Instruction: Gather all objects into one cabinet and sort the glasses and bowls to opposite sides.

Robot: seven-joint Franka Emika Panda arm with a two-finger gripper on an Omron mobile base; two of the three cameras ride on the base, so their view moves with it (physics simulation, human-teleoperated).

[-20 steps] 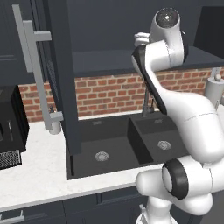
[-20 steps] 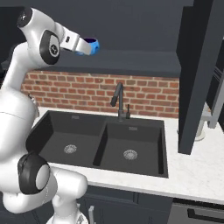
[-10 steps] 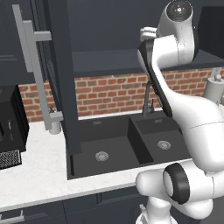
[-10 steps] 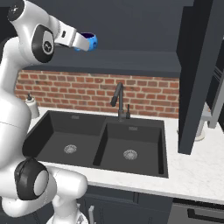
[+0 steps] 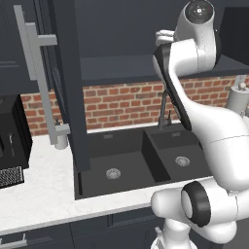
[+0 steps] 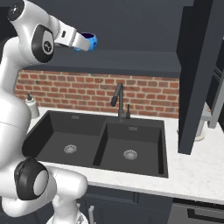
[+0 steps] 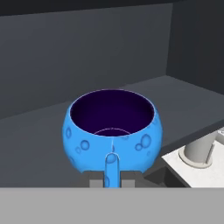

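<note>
The claw [image 6: 85, 42] was clamped on the handle of the small blue mug [image 6: 89, 42], holding it upright in the air in front of the open dark cabinet [image 6: 131, 26], above the level of the cabinet's shelf [image 6: 127, 61]. In the hand view, the blue mug [image 7: 113, 129] showed its dark inside, with both fingertips clamped on its handle. Below, a black double sink [image 6: 100, 142] sat in the white countertop [image 6: 192, 168], against a brick backsplash [image 6: 87, 89].
</note>
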